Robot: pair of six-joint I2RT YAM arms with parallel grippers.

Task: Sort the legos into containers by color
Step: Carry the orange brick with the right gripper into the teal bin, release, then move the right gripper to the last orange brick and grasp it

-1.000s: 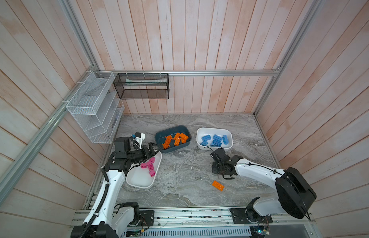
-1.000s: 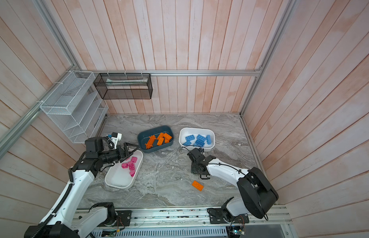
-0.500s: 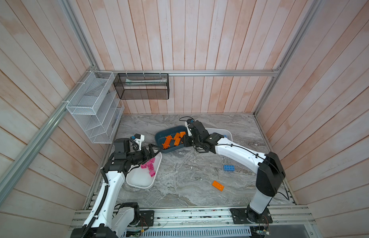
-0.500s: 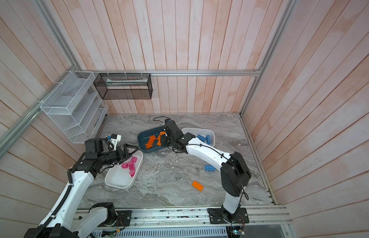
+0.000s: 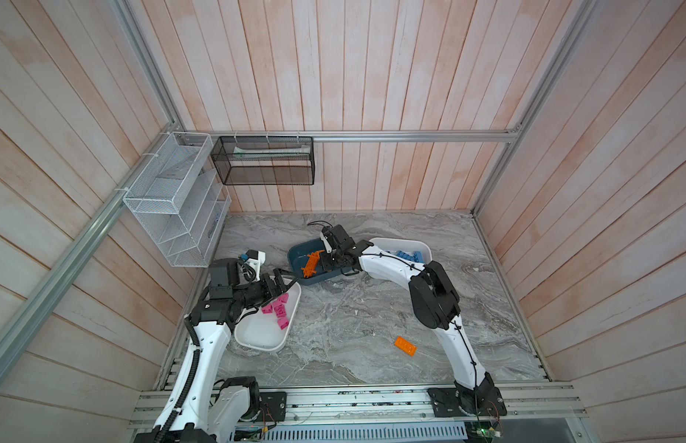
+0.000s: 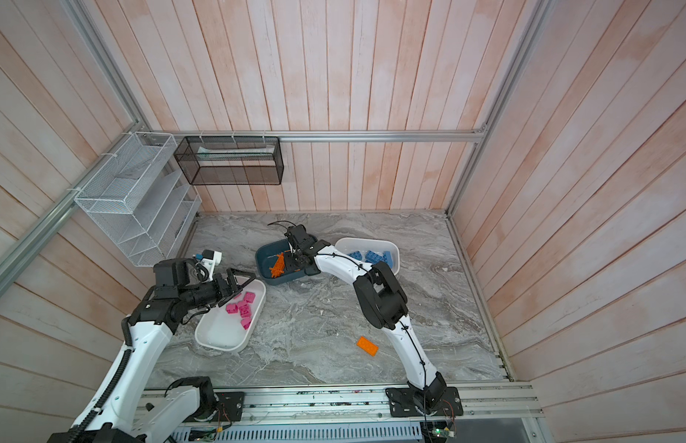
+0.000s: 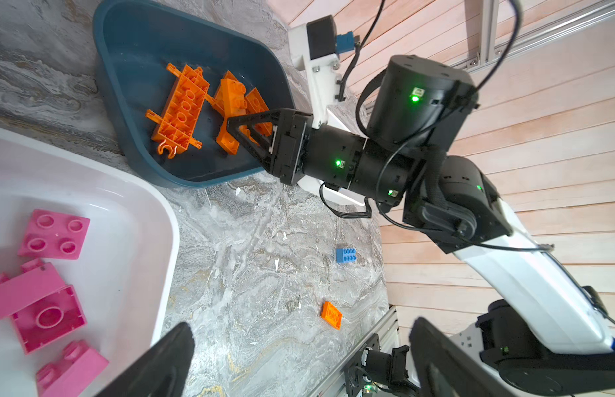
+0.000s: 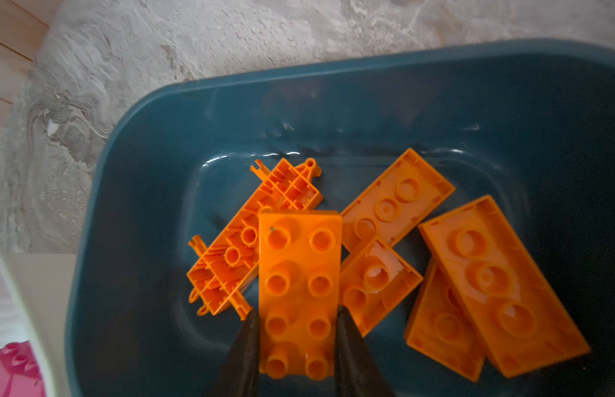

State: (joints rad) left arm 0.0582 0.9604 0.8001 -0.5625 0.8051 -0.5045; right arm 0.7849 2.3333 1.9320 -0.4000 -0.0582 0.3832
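My right gripper [image 8: 295,319] is shut on an oblong orange brick [image 8: 299,275], low over the dark teal tub [image 8: 144,172]. That tub holds several orange legos and the long spiky orange piece [image 5: 310,262]. In both top views the right gripper [image 5: 326,261] [image 6: 289,264] reaches across to this tub. My left gripper [image 7: 299,335] [image 5: 286,278] stands open and empty over the far end of a white tub [image 5: 257,337] with pink bricks [image 5: 278,310]. Another white tub [image 5: 422,245] holds blue bricks [image 5: 408,255].
A loose orange brick [image 5: 405,346] [image 7: 331,314] lies on the marble near the front. A loose blue brick [image 7: 346,255] lies near it, hidden by my right arm in the top views. A white wire rack [image 5: 172,199] and a black mesh basket [image 5: 263,161] hang at the back left.
My right arm has swung from the middle of the table to the dark teal tub, and a loose blue brick shows where it was. The left arm has not moved.
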